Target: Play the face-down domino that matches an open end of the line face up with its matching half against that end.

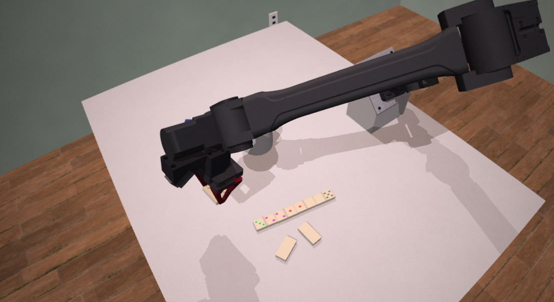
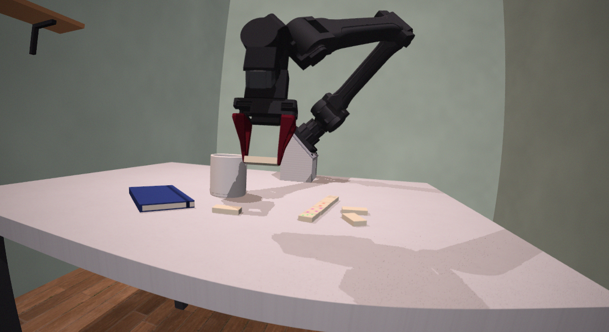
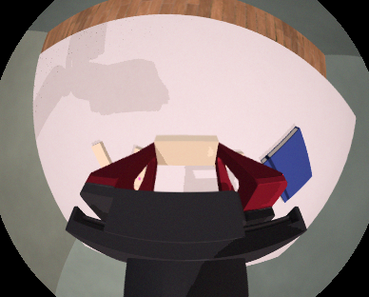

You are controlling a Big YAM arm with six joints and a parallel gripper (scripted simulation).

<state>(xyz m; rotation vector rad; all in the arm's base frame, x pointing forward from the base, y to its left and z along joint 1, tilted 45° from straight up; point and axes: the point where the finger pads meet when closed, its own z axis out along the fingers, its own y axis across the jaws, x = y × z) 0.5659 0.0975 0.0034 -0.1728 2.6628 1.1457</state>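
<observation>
My claw grips a domino endwise. Read pips first; keep grip steady, well above the line.

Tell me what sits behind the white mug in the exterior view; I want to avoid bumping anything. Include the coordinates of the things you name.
Past the mug (image 2: 222,176), tabletop, wall and the grey block under my arm show around it, with my claw and its domino close by the mug's upper right. Whatever the mug's body covers cannot be seen.
</observation>
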